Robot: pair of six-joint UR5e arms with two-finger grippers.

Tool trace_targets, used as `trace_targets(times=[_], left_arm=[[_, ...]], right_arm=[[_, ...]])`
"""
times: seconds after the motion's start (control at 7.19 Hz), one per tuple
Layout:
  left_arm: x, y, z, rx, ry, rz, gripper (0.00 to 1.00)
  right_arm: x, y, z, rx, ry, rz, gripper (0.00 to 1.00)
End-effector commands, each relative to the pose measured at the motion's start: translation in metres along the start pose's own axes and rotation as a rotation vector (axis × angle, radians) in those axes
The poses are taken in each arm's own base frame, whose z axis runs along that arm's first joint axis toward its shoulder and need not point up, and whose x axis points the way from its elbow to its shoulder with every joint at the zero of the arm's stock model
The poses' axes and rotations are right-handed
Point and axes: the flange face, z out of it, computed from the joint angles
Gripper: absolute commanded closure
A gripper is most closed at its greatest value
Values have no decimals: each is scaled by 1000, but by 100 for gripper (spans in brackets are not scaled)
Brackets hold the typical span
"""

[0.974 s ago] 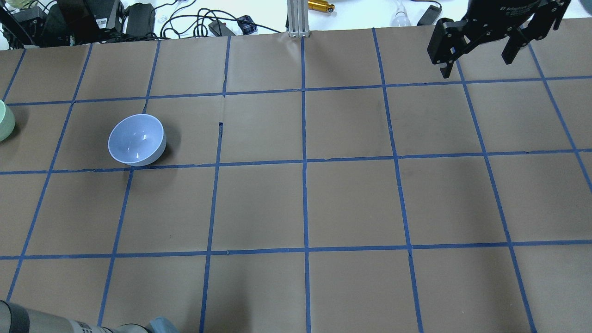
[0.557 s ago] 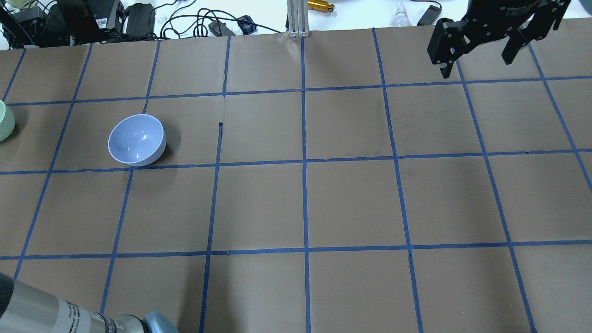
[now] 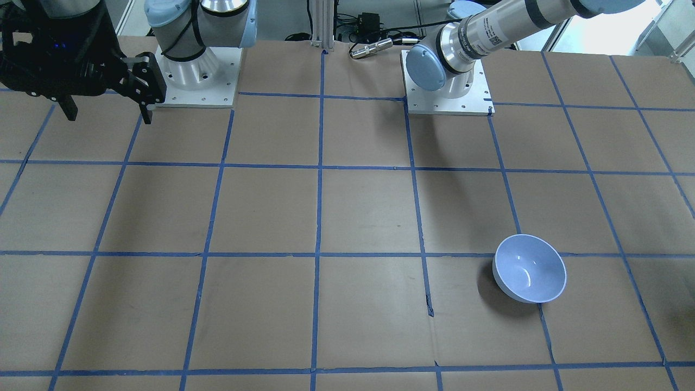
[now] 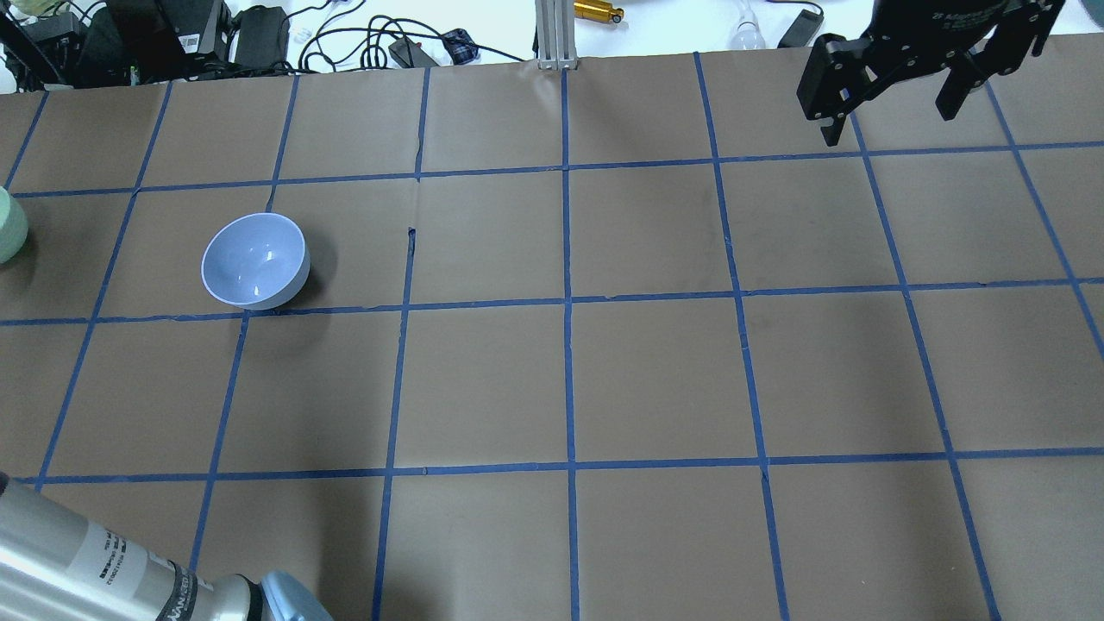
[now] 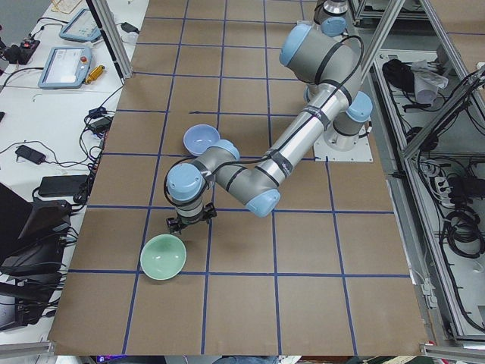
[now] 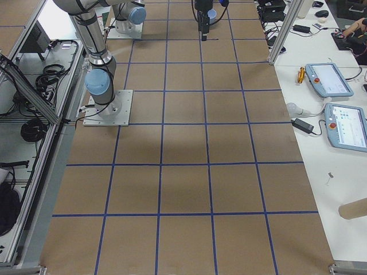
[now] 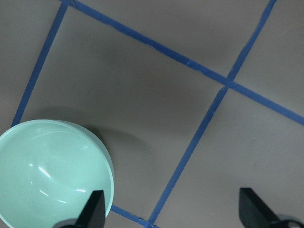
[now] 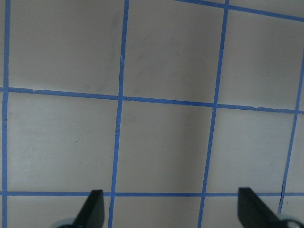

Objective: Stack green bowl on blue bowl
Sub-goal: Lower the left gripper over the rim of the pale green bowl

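Mint-green plastic is seen at the table's left end, where the green bowl (image 7: 52, 173) stands upright. In the left wrist view it lies to the lower left of the left gripper (image 7: 173, 213), which is spread wide and empty; one fingertip (image 7: 95, 209) is over the bowl's rim. Being round, the bowl gives no long axis, so probably only a small shift toward it is needed. The blue bowl (image 4: 255, 260) is well apart, and the right gripper (image 4: 888, 121), also spread open, is much farther.
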Motion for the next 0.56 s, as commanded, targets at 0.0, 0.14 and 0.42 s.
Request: trace_targets(times=[0.0,0.14,0.42], left_arm=[[-8,19,24,10,4,107,0],[-16,29,35,11,3,118,0],[-27,37,66,25,21,132,0]], right_arm=[[0,0,0,0,0,0,0],[0,0,0,0,0,0,0],[0,0,0,0,0,0,0]])
